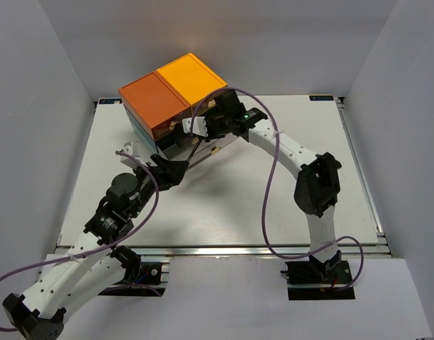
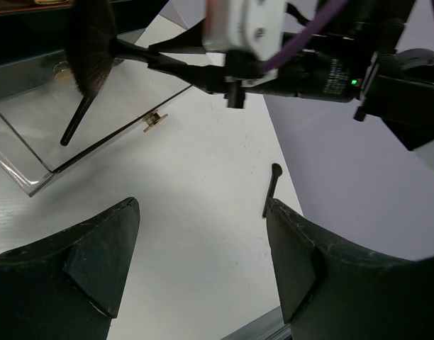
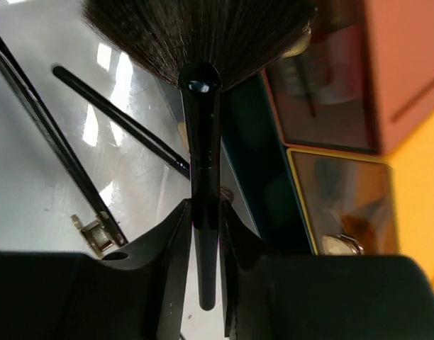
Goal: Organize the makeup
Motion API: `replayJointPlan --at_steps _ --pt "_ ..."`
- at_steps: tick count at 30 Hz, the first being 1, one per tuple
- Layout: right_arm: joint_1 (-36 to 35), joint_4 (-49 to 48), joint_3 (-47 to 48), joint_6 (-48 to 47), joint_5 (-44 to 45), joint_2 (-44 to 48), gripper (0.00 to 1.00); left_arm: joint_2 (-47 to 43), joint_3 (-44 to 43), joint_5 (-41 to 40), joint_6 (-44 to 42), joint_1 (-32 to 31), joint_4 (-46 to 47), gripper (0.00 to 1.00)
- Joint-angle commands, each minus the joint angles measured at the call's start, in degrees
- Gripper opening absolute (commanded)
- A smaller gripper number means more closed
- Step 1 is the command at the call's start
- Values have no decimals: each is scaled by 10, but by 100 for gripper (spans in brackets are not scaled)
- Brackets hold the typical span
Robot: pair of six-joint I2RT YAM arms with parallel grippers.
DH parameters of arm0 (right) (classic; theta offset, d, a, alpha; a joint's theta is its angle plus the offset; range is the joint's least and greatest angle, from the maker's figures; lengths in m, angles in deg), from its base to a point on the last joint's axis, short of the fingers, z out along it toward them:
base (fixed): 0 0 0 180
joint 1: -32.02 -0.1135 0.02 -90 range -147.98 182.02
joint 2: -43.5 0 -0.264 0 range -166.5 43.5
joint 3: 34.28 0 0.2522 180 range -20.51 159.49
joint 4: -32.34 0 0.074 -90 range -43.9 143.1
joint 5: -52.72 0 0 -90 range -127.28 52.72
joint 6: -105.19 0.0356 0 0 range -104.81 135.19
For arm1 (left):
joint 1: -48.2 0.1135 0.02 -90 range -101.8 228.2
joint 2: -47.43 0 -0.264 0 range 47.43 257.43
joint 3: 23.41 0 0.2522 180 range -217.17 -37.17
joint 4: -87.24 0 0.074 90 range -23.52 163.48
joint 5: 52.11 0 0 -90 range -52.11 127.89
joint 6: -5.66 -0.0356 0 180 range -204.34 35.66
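My right gripper [image 3: 206, 207] is shut on the black handle of a large fluffy brush [image 3: 203, 78], its dark bristles fanned above an open clear drawer [image 2: 29, 173]. In the left wrist view the same brush [image 2: 93, 42] hangs over the drawer, where a thin black brush [image 2: 79, 119] lies inside. Another thin black brush [image 2: 271, 188] lies on the white table beside my left gripper's right finger. My left gripper [image 2: 201, 205] is open and holds nothing, well above the table in front of the drawer. From above, the right gripper [image 1: 197, 127] is at the box front and the left gripper [image 1: 176, 170] is just below it.
The orange-topped dark-green drawer box [image 1: 174, 88] stands at the table's back left. Its shut drawers [image 3: 330, 106] show items dimly behind tinted fronts. The open drawer's gold knob [image 2: 154, 120] sticks out toward my left gripper. Grey walls enclose the table.
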Motion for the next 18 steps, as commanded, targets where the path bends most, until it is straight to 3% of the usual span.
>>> replayJointPlan --at_steps 1,4,8,14,15,18 --pt "-3 -6 50 -21 51 -15 26 -16 4 -15 6 0 -17 81" --pt "-3 -10 40 -22 58 -15 44 -21 7 -17 6 0 -17 81" --pt "2 -17 20 3 54 10 52 -17 13 -15 7 0 -8 81" --pt "54 6 -5 74 6 85 50 -2 13 -8 0 0 1 81" --pt "86 39 -11 76 -36 96 48 1 14 -7 0 0 2 81" --pt "171 145 -70 -1 -143 144 44 1 21 -3 0 0 16 81"
